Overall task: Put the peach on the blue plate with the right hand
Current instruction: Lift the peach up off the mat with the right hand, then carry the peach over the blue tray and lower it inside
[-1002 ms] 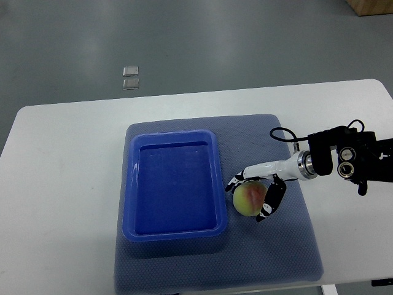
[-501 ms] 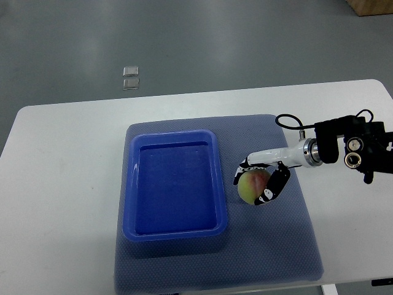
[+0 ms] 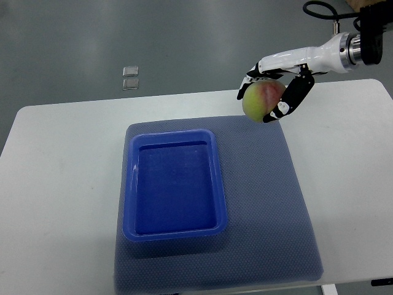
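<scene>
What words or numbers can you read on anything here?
None. The peach, the right hand, the blue plate, the grey mat and the white table show no readable print. The two small squares on the floor are too small to read.

Green-and-red peach [image 3: 262,100], deep blue plate [image 3: 174,229], grey-blue dotted mat [image 3: 270,203], white table [image 3: 61,184], black-and-white fingers [image 3: 288,101]

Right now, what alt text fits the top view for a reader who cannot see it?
The right hand holds a peach in its fingers, lifted near the table's far edge. An empty blue plate sits on a grey mat on the white table.
</scene>
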Tool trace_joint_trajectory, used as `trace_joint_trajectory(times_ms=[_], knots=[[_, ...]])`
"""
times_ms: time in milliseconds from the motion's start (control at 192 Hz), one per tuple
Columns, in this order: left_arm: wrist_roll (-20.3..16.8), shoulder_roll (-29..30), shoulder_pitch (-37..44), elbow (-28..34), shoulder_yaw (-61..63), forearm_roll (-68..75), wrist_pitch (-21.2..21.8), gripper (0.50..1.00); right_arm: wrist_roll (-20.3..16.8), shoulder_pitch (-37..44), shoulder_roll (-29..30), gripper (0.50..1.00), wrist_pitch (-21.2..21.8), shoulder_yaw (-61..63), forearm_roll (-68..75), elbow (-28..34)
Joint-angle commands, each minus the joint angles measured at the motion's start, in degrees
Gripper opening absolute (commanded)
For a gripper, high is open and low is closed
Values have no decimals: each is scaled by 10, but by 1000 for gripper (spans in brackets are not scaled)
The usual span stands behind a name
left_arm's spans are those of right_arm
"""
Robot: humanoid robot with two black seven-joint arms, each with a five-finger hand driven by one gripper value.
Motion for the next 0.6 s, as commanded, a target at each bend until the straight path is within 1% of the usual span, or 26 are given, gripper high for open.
trace_joint_trajectory(times_ms=[0,37,73,84,110,162,167,219,271,277,376,506,559,564,595], knots=[[0,0,0,0,0,1,0,1000,-1,1,44,500,-20,-1,3,-17],[0,0,0,0,0,1,0,1000,-1,1,65,500,-29,-2,3,-29],[0,0,0,0,0,1,0,1000,-2,-1,98,500,-38,-7,2,-48],[0,0,0,0,0,1,0,1000,-2,-1,98,500,-38,-7,2,-48],[0,0,-1,0,0,1,0,1000,-1,-3,127,500,-41,-8,1,-66],[0,0,-1,0,0,1,0,1000,-1,-3,127,500,-41,-8,1,-66],[0,0,0,0,0,1,0,1000,-2,-8,176,500,-44,-11,0,-103],[0,0,0,0,0,1,0,1000,-1,-10,225,500,-44,-25,1,-143],[0,0,0,0,0,1,0,1000,-1,-10,225,500,-44,-25,1,-143],[0,0,0,1,0,1,0,1000,-1,-15,272,500,-46,-37,0,-178],[0,0,0,2,0,1,0,1000,-1,-41,350,500,-54,-41,-2,-240],[0,0,0,1,-1,1,0,1000,-1,-85,429,500,-62,-42,-10,-289],[0,0,0,1,-1,1,0,1000,-1,-85,429,500,-62,-42,-10,-289],[0,0,0,2,-1,1,0,1000,-1,-102,450,500,-75,-42,-10,-301],[0,0,0,2,-1,1,0,1000,-1,-111,458,500,-83,-41,-10,-305]])
